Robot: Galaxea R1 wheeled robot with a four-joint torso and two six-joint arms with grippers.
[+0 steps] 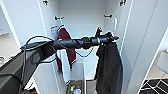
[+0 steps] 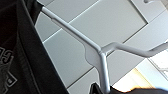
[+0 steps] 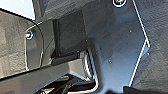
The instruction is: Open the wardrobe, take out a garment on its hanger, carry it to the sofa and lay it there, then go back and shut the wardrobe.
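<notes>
The wardrobe [image 1: 140, 37] stood open, so the clothes inside could be reached. The left arm stretched across the doorway, and its gripper [image 1: 111, 38] was up by the top of the black shirt [image 1: 109, 67]. The shirt hung straight down just below the gripper — limp, because it was thin cloth. In the left wrist view the pale hanger [image 2: 100, 53] sat very close to the gripper, with its stem running down toward it and the black cloth beside it. The fingers were most likely squeezed on the hanger, not only near it. A maroon jacket [image 1: 66, 50] hung well off to the side of the gripper, back along the arm. It was not the one wanted.
</notes>
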